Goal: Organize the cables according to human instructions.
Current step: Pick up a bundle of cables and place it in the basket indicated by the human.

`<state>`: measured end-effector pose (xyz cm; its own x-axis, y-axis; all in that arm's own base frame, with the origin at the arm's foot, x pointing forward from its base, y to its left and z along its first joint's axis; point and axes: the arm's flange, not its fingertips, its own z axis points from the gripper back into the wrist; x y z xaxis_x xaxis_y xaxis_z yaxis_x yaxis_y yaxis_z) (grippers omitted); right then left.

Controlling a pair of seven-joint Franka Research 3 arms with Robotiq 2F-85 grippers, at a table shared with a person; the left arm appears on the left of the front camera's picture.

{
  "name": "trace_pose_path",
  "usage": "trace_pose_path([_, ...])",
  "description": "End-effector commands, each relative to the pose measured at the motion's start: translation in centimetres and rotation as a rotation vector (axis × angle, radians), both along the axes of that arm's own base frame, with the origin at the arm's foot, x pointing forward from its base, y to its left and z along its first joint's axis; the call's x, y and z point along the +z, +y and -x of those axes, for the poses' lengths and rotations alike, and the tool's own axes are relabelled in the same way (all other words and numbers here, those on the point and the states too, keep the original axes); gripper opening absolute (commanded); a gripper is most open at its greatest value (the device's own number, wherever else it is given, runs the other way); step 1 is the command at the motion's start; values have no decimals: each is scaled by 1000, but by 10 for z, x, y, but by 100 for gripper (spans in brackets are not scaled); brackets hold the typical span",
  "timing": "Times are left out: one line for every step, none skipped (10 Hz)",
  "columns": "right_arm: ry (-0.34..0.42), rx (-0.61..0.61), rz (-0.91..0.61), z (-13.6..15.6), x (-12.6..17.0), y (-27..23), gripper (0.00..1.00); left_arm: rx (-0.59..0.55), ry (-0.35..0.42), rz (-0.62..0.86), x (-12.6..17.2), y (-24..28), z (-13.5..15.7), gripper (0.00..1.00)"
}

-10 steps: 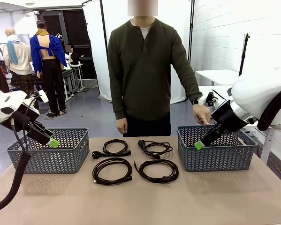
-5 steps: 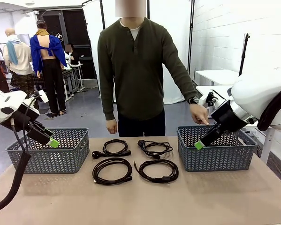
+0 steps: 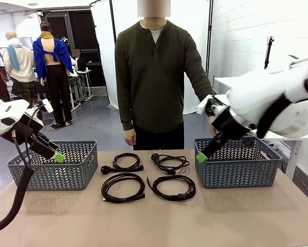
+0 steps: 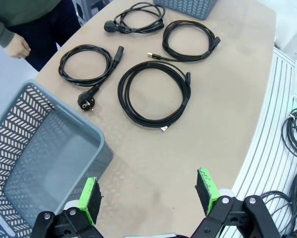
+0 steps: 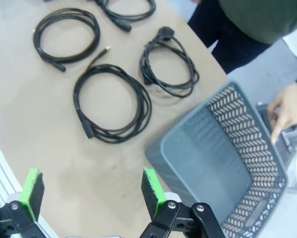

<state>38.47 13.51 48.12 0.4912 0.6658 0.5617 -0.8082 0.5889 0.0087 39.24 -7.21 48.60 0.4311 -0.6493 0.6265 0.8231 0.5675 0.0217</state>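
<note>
Cables, four thin black cords each wound into a loose coil, lie flat on the tan desk in two rows between two grey baskets. Nearest the robot, the near-left coil is a wide, tidy ring, and the near-right coil beside it looks much the same. Behind them, the far-left coil is smaller, with a round plug sticking out to the left. The far-right coil is looser and more tangled.

The left gripper hangs with its jaws spread wide and empty over the near edge of the left basket, and the coils lie well to its right. The right gripper, likewise spread and holding nothing, hangs by the near corner of the right basket, with the coils apart to its left. At that basket's far side a person's hand shows a stretched-out finger.
</note>
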Motion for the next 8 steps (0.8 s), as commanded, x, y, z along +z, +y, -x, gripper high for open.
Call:
trace_pose_path([66, 13, 58, -15, 1, 29, 100, -17, -3, 12, -1, 3, -3, 100])
trace_pose_path([75, 41, 80, -19, -2, 48, 100, -17, -3, 12, -1, 3, -3, 100])
trace_pose_path([74, 68, 107, -24, -9, 66, 100, -17, -3, 12, -1, 3, -3, 100])
trace_pose_path([87, 87, 143, -28, -21, 82, 100, -17, -3, 12, -1, 3, -3, 100])
trace_pose_path([109, 108, 181, -30, -33, 95, 100, -17, -3, 12, -1, 3, -3, 100])
trace_pose_path([121, 123, 210, -31, -44, 106, 100, -17, -3, 12, -1, 3, -3, 100])
trace_pose_path([126, 133, 233, -33, -55, 115, 100, -17, -3, 12, -1, 3, -3, 100])
trace_pose_path([127, 139, 251, -35, -65, 120, 100, -17, -3, 12, -1, 3, -3, 100])
